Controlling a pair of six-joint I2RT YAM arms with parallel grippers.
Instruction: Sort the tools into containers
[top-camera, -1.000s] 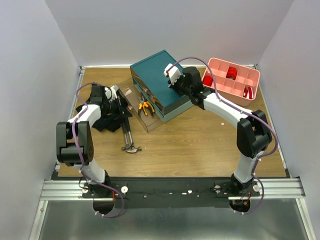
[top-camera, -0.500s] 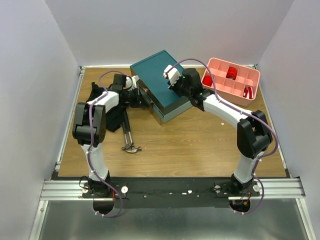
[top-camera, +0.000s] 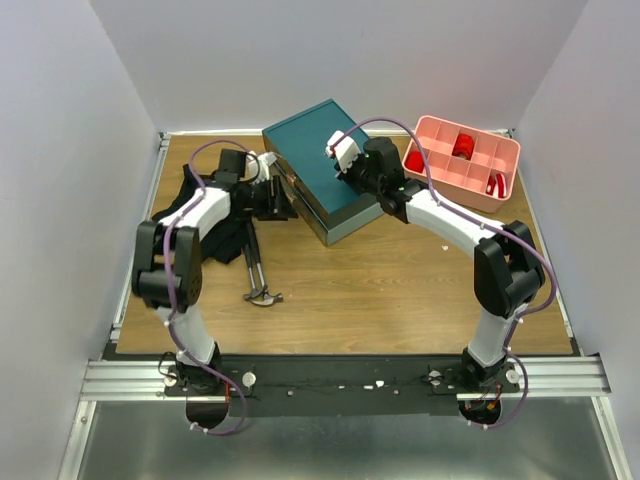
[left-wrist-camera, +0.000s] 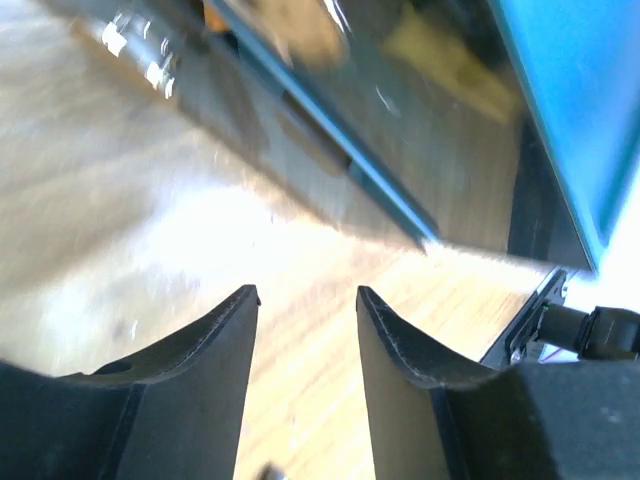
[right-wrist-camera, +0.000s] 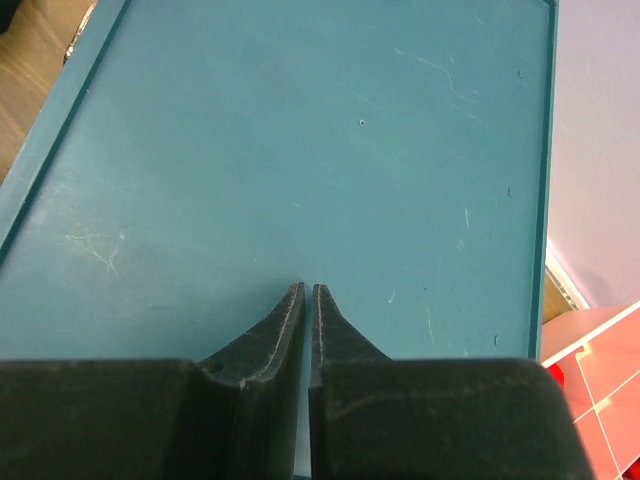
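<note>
the drawer (left-wrist-camera: 330, 110) that stood pulled out toward the near left a second ago, with the orange-handled pliers lying in it, is now pushed back flush into the teal box (top-camera: 305, 150). the left gripper (left-wrist-camera: 306, 292) has swung from the cloth side over to the drawer's clear front and sits just beside it, fingers spread apart and holding nothing. an orange smear shows behind the clear front in the left wrist view, too blurred to name. the right gripper (right-wrist-camera: 305, 288) has stayed on top of the box, fingers pinched together on nothing, tips against the lid, apparently bracing the box while the drawer was shoved home.

so one tool looks stowed, and the pliers are no longer out in the open. two dark-handled hammers (top-camera: 256, 275) lie on the table (top-camera: 400, 290) near the left arm, just beside the black cloth (top-camera: 215, 240), well apart from the box. a pink tray (top-camera: 510, 150) sits to the right of the box. the sorting is likely only partly done, with the hammers next to go.
</note>
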